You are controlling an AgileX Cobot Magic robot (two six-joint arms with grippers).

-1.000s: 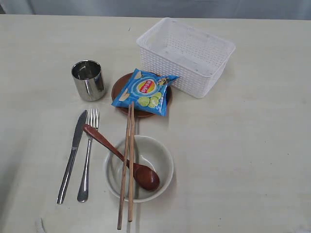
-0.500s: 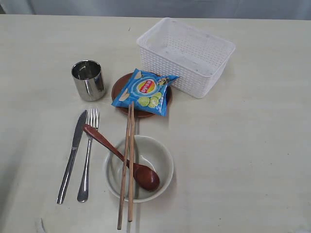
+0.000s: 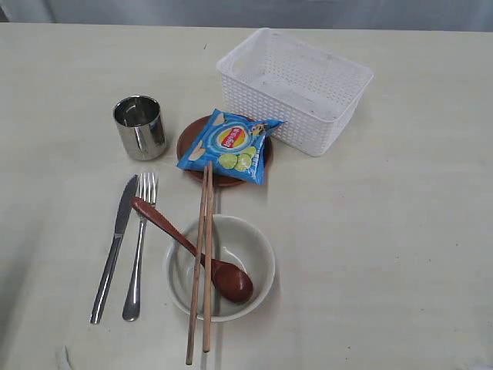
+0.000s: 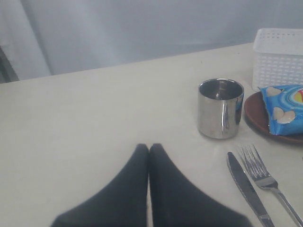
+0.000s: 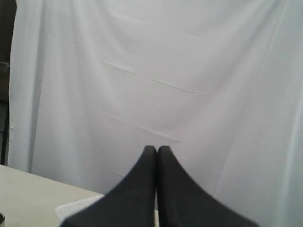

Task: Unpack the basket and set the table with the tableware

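The white basket (image 3: 296, 86) stands with nothing in it at the back of the table (image 3: 400, 247). In front of it sit the steel cup (image 3: 140, 127) and the reddish-brown plate (image 3: 187, 142). A knife (image 3: 112, 247) and fork (image 3: 139, 243) lie side by side left of the white bowl (image 3: 258, 254). The reddish-brown spoon (image 3: 192, 248) rests in the bowl, and two chopsticks (image 3: 202, 262) lie across it. My left gripper (image 4: 149, 147) is shut and holds nothing, low over the table short of the cup (image 4: 220, 108). My right gripper (image 5: 156, 149) is shut, holds nothing and faces a white curtain.
A blue chip bag (image 3: 229, 145) lies on the plate. The left wrist view also shows the knife (image 4: 247, 187), the fork (image 4: 265, 179), the chip bag (image 4: 284, 108) and a corner of the basket (image 4: 279, 56). A pale curtain hangs behind the table.
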